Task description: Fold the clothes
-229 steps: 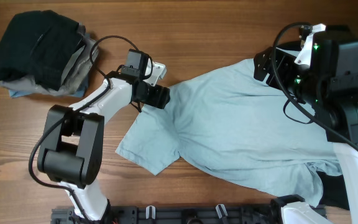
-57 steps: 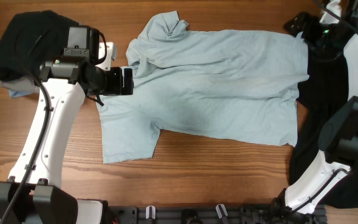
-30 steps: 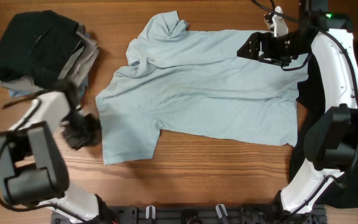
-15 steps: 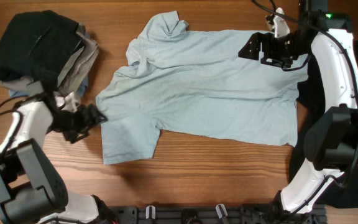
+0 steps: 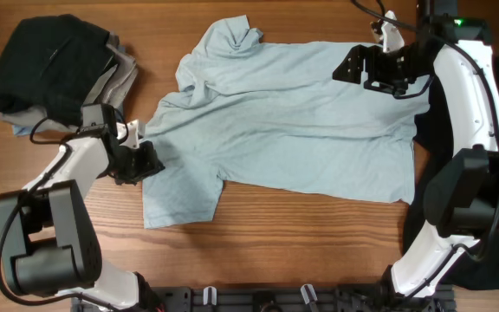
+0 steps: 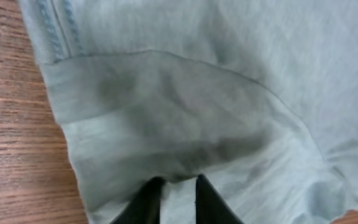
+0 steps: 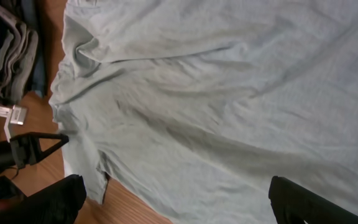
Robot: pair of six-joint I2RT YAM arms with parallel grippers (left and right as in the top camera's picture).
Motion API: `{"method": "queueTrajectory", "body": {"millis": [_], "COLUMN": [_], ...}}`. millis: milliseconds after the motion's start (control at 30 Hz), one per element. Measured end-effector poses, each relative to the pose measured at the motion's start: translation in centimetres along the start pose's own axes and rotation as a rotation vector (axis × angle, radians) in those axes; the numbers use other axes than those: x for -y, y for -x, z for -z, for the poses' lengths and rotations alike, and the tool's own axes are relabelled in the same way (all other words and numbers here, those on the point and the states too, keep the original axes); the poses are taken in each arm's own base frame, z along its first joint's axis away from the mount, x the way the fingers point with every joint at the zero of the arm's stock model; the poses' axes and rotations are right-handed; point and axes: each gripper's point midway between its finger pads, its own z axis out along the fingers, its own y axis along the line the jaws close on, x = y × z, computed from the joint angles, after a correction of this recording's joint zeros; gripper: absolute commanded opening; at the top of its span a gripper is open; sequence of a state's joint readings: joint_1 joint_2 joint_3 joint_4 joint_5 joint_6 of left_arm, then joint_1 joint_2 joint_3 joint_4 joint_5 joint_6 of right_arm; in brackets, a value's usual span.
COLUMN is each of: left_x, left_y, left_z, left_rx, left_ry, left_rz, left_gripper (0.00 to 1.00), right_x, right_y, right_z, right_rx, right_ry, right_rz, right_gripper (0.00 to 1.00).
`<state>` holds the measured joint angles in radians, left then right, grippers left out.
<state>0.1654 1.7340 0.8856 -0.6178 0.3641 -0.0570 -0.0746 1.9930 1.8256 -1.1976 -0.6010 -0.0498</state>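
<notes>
The black shirt (image 5: 496, 264) lies mostly hidden under the T-shirt (image 5: 293, 113) and the right arm (image 5: 470, 87), cut off at the edge. Whether the left gripper (image 6: 178, 186) pinches cloth is unclear.

Matt cloth tee (image 5: 301, 121); grained wood tbl (image 5: 319, 243).

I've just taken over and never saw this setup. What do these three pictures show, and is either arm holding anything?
Two white robot arms work at a wooden table; each ends in a two-finger pincer. The wide picture looks down from above; the other two come from cameras on the wrists. A pale blue T-shirt lies spread out, with a pile of dark clothes apart in a corner. The left pincer is slightly open at the sleeve. The right pincer is open above the shirt, holding nothing.
</notes>
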Motion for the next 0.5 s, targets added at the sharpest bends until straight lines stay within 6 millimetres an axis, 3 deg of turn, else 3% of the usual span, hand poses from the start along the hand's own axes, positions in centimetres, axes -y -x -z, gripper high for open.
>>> {"method": "queueTrajectory", "body": {"millis": [33,167,333,500], "left_x": [0.0,1.3,-0.9,-1.9], "left_y": [0.0,-0.3,-2.6,0.7], "left_z": [0.0,0.4,1.6,2.5], "left_rx": [0.000,-0.028,-0.142,-0.034], "left_ry": [0.001,-0.042,0.101,0.188], "left_rz": [0.001,-0.006,0.031,0.000], "left_gripper": [0.59,0.61,0.68,0.73], "right_x": [0.0,0.0,0.0,0.0], "right_y": [0.0,-0.1,-0.1,-0.3], "right_z": [0.0,0.0,0.0,0.0], "right_rx": [-0.001,-0.003,-0.003,-0.010], "right_ry": [0.000,0.000,0.000,0.001], "right_rz": [0.000,-0.002,-0.002,-0.007], "right_gripper": [0.99,1.00,0.99,1.00]}}
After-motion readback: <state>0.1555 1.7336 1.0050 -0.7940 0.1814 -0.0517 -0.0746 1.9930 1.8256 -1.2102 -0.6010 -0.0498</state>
